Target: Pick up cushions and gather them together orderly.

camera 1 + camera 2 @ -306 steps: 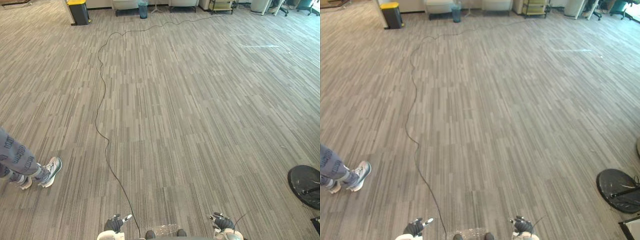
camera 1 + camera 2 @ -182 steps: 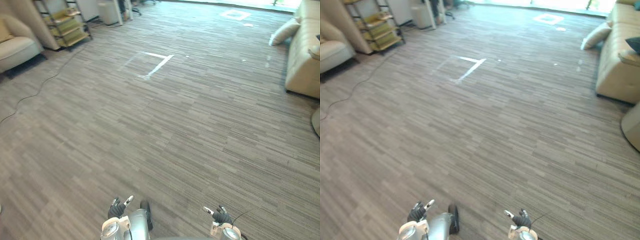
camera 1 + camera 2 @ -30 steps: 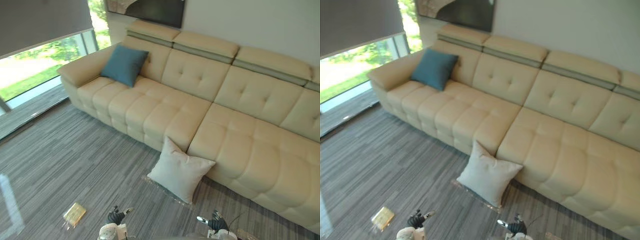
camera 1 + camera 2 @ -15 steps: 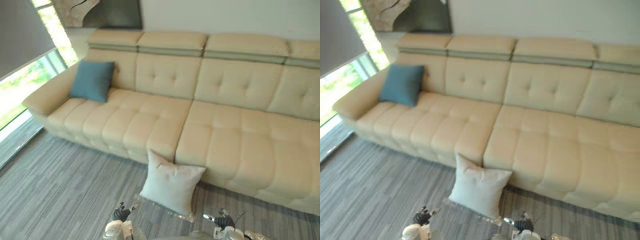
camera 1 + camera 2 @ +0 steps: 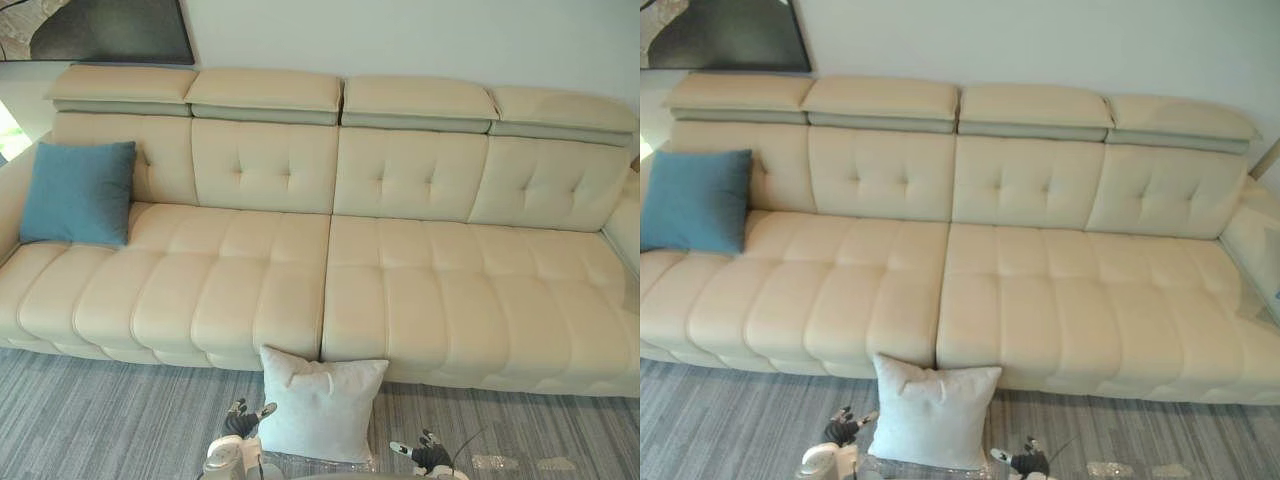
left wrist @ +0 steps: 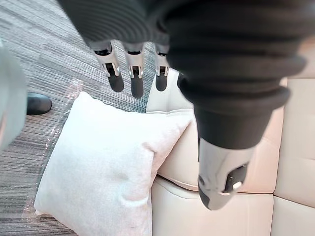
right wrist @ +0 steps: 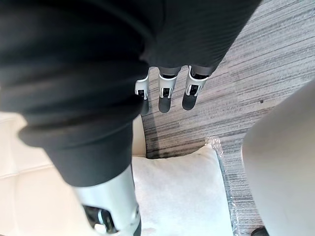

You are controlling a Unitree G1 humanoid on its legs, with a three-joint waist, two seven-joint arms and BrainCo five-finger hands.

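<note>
- Now I see a white cushion (image 5: 320, 403) leaning on the sofa (image 5: 400, 280).
- Blue cushion (image 5: 78, 193) on its left seat.
- Left hand (image 5: 240, 425), right hand (image 5: 432, 457): fingers (image 6: 116, 81) straight, apart.

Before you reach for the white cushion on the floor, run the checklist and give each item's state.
1. Left hand empty, fingers straight: ok.
2. Right hand empty, fingers straight: ok.
3. White cushion in front, between both hands, leaning on the sofa base: ok.
4. Blue cushion located, upright at the sofa's left end: ok.
5. Cushions gathered together: not ok, they sit far apart.
6. Clear plastic film under the white cushion free of it: cannot tell.
</note>
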